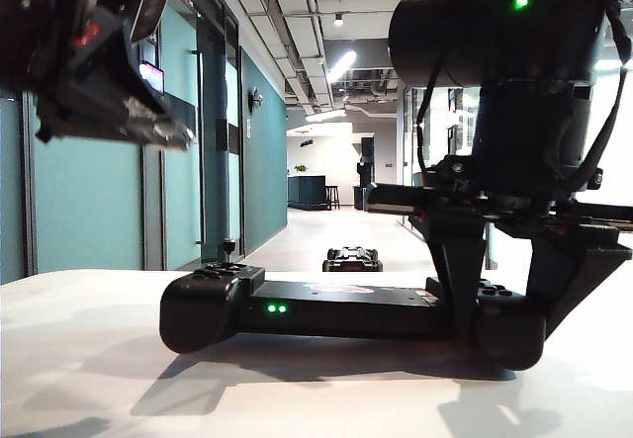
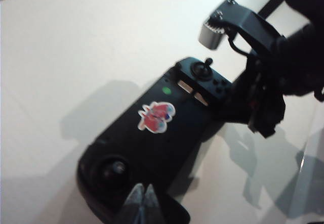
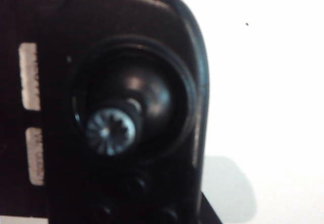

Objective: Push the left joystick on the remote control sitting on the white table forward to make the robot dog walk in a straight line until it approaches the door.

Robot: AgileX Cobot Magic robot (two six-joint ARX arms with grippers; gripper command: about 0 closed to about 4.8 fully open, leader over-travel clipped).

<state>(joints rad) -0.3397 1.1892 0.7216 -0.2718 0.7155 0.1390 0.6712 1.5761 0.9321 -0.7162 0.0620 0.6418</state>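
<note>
The black remote control (image 1: pixel 336 309) lies flat on the white table (image 1: pixel 89 369). Its left joystick (image 1: pixel 226 251) stands upright on the left half with nothing touching it. My left gripper (image 1: pixel 178 137) hangs shut in the air above and to the left of that half. In the left wrist view its fingertips (image 2: pixel 136 201) hover close beside the left joystick (image 2: pixel 114 168). My right gripper (image 1: pixel 509 295) straddles the right handle, shut on the remote control (image 2: pixel 162 133). The right wrist view looks straight down on the other stick (image 3: pixel 111 129). The robot dog (image 1: pixel 352 258) crouches on the corridor floor beyond the table.
A long corridor runs away behind the table. Dark doorways (image 1: pixel 213 141) line its teal left wall, and I cannot tell which one is the door. Glass panels stand along the right. The right arm's bulk (image 1: pixel 514 52) looms over the controller's right half.
</note>
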